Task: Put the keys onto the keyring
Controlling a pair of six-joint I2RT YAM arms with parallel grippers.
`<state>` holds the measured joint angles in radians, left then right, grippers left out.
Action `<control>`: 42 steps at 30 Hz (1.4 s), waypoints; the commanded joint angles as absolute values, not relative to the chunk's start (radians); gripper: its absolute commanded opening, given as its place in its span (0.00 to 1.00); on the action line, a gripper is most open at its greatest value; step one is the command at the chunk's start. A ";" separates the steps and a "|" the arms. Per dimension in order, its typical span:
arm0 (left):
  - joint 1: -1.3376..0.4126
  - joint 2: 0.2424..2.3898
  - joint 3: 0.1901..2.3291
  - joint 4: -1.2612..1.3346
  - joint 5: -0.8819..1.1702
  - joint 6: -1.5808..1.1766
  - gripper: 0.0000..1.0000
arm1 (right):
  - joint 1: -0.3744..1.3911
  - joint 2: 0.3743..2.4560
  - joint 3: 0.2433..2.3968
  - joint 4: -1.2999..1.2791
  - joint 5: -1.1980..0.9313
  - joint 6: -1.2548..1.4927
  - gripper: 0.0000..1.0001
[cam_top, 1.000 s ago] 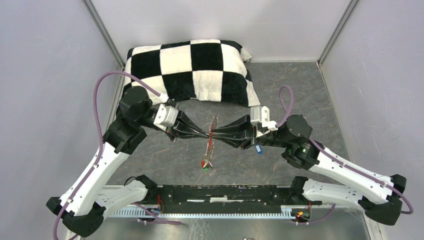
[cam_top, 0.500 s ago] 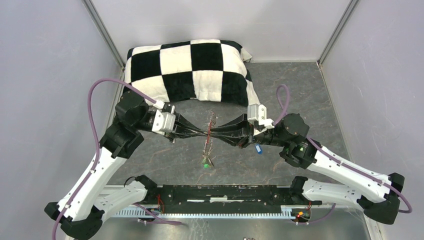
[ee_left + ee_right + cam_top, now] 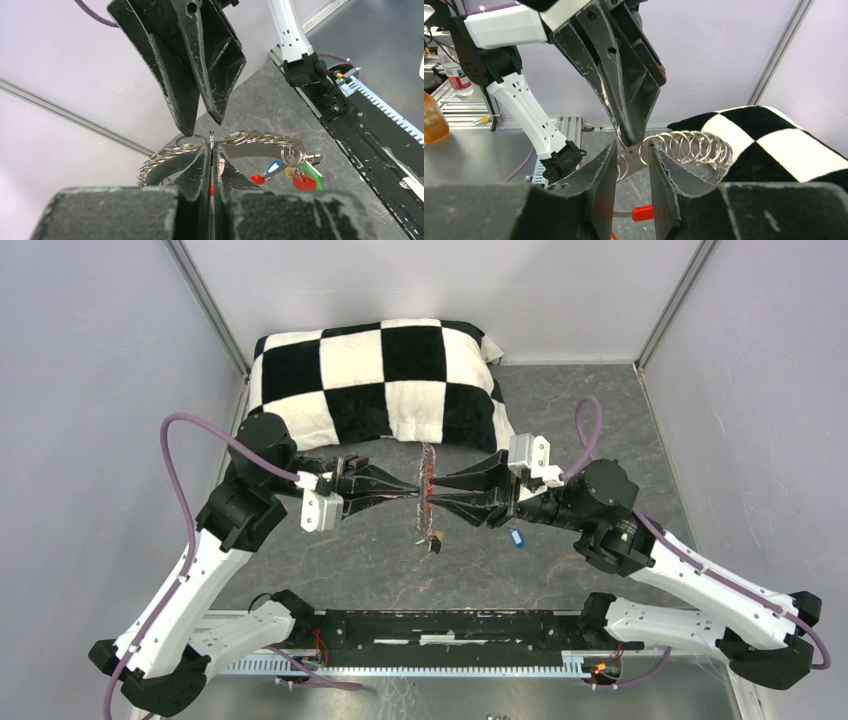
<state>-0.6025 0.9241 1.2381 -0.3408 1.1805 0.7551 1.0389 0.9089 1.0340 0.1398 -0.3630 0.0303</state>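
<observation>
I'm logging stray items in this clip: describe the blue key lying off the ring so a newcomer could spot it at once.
From the checkered pillow at the back of the grey table, come forward to the right gripper. On the near side of its body the blue key lies alone on the table, while the other coloured tags hang from the keyring at the fingertips.
</observation>
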 commanded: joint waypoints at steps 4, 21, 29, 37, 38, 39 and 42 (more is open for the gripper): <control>-0.607 0.904 1.271 -0.369 1.226 0.871 0.02 | 1.042 0.937 1.157 0.046 -0.377 0.023 0.33; -0.608 0.884 1.280 -0.366 1.282 0.895 0.02 | 1.042 1.011 1.221 0.002 -0.202 0.020 0.22; -0.608 0.876 1.258 -0.439 1.261 1.020 0.02 | 1.042 1.002 1.268 -0.113 -0.150 -0.025 0.22; -0.607 0.844 1.201 -0.699 1.230 1.340 0.02 | 1.040 0.984 1.286 -0.169 -0.178 -0.066 0.24; -0.608 0.843 1.197 -0.698 1.224 1.324 0.02 | 1.042 0.991 1.295 -0.183 -0.187 -0.075 0.25; -0.608 0.841 1.189 -0.698 1.218 1.315 0.02 | 1.041 0.996 1.303 -0.197 -0.189 -0.081 0.26; -0.608 0.856 1.189 -0.699 1.210 1.206 0.02 | 1.041 1.015 1.333 -0.243 -0.204 -0.102 0.30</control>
<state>-0.6037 0.8516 1.1885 -0.6796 1.2053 1.2533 1.0428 1.0031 1.2633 -0.2111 -0.1978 -0.0578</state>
